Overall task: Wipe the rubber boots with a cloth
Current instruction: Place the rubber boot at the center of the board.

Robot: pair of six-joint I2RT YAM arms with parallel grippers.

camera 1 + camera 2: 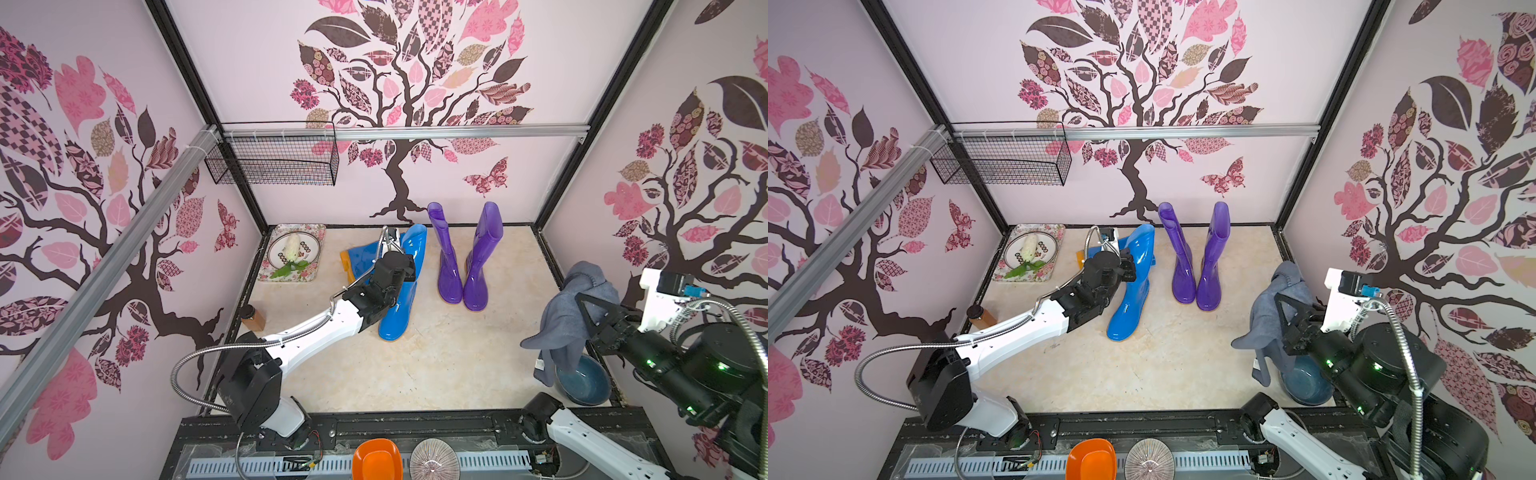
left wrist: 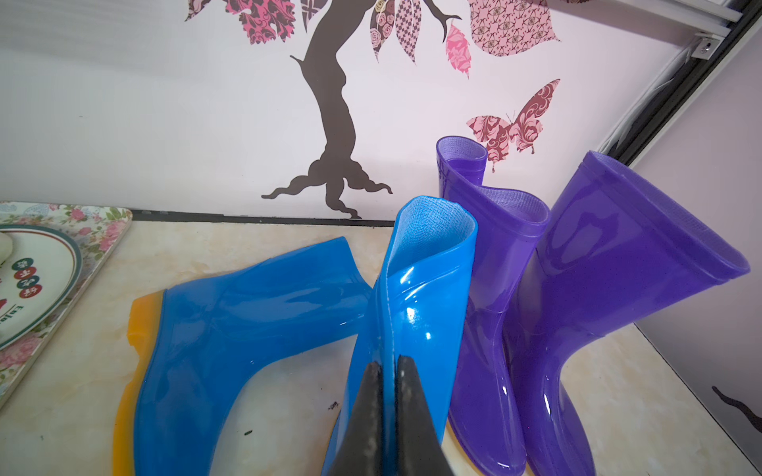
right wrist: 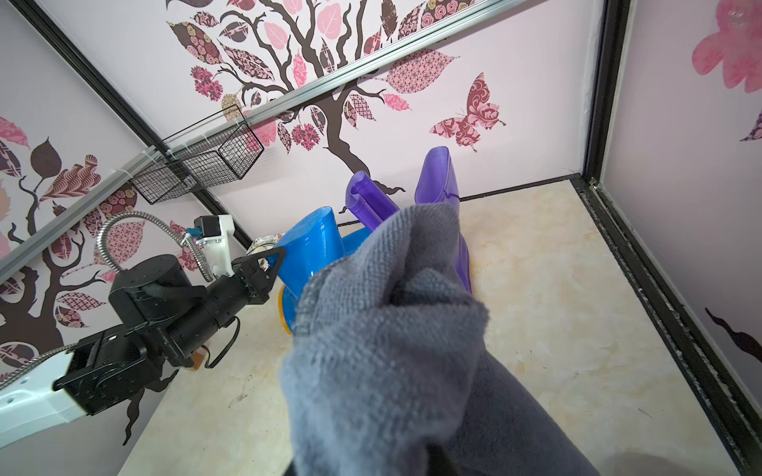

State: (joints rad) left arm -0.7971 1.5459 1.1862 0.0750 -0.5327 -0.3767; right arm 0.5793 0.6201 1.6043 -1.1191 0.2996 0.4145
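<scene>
Upright blue boot (image 2: 416, 296) pinched in left tool (image 2: 389, 362); cloth (image 1: 565, 320) in right tool (image 1: 582, 303).

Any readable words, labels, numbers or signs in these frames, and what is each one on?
"En…": black lettering on the plate, cut off by the frame edge.
Red and green round marks on the plate: characters, too blurred to read.
White tag on the cloth: too small to read.
</scene>
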